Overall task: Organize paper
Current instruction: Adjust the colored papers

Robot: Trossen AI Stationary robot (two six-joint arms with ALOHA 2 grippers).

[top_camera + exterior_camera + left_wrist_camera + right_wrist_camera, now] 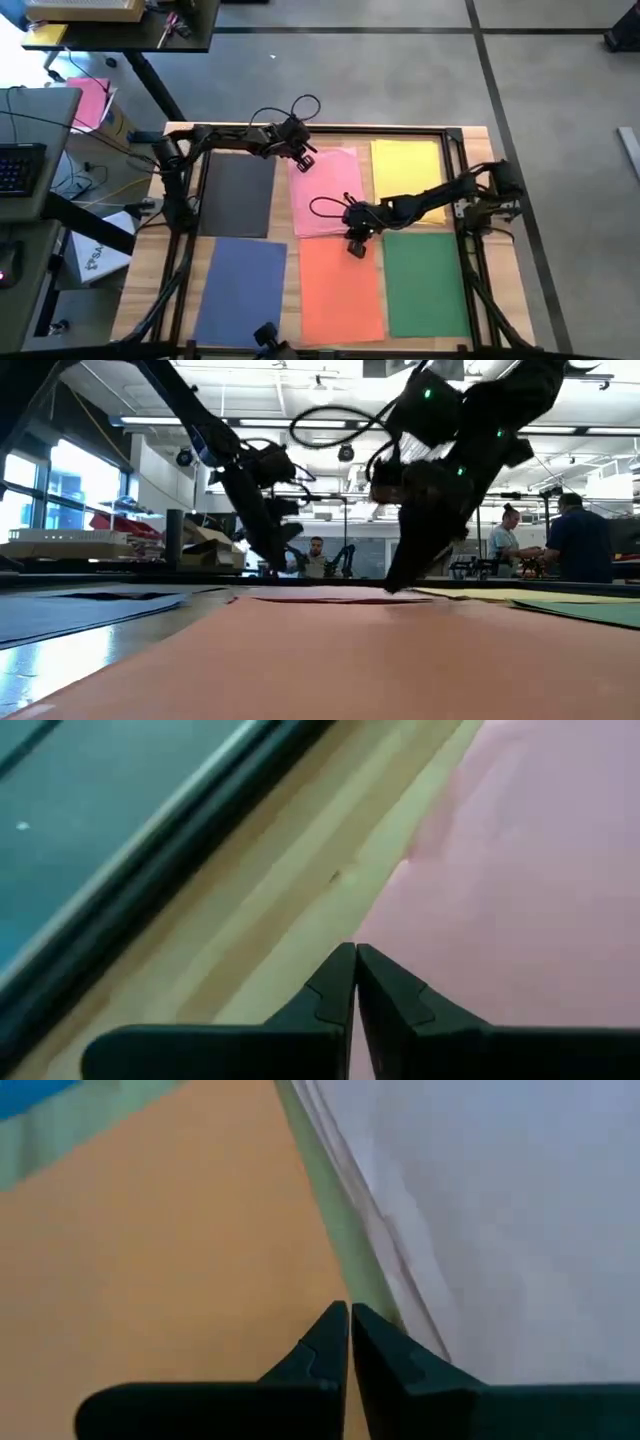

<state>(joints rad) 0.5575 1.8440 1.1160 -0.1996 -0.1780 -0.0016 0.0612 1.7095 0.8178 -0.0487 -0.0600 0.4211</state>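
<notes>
Six sheets of paper lie flat on the wooden table: dark grey (235,195), pink (330,195) and yellow (405,175) in the far row, blue (240,285), orange (340,295) and green (425,285) in the near row. My left gripper (300,160) is shut at the pink sheet's far left corner. My right gripper (357,245) is shut where the pink sheet's near edge meets the orange sheet's far edge. In the low view both arms reach down to the table surface. My left gripper has its shut fingertips (345,965) down at the pink sheet's far edge (385,920), near the left corner, slanting from above. The sheet lies flat on the wood. My right gripper has its shut fingertips (335,1325) down at the orange sheet's far edge (315,1280), beside the pale sheet (500,1230). It slants from above, and both sheets lie flat.
Black frame rails (180,200) run along the table's left, right and far sides. Off the table at left stand a desk with a keyboard (20,165) and a box with a magenta sheet (90,100). People (565,540) work in the room behind.
</notes>
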